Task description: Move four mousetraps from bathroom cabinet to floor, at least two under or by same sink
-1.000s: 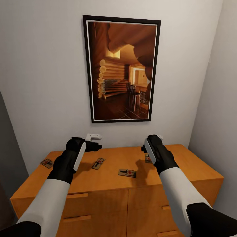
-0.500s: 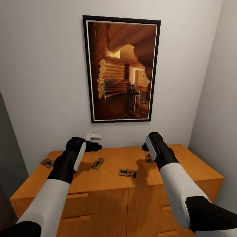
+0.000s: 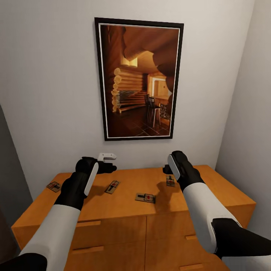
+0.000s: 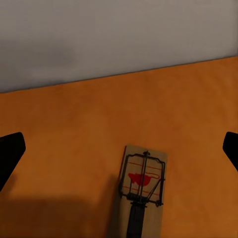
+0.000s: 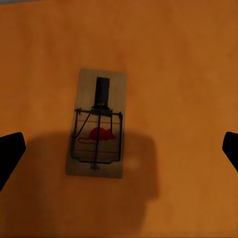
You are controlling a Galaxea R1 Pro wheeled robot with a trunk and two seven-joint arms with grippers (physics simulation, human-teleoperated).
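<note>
Head view: you face the orange-brown cabinet [image 3: 124, 210], its smooth top serving as the worktop, set against a white wall with a framed log-cabin picture [image 3: 139, 79] at 12 o'clock.

Four mousetraps lie flat on the worktop, well apart from each other: the far-left mousetrap [image 3: 54, 186] at 9 o'clock near the left edge, the second mousetrap [image 3: 112, 186] left of centre, the centre mousetrap [image 3: 145, 197] nearest you, and the right mousetrap [image 3: 170, 181] partly behind your right arm.

Your left tool [image 3: 106, 162] hovers above the worktop at 11 o'clock of the second mousetrap [image 4: 141, 192]. In the left wrist view the dark fingertips [image 4: 10, 153] sit at opposite frame edges, spread wide, holding nothing.

Your right tool [image 3: 166, 169] hangs over the right mousetrap [image 5: 97, 123]. In the right wrist view its fingertips [image 5: 11, 151] are likewise spread wide, the trap between them, untouched. Its shadow falls on the worktop beside the trap.
</note>
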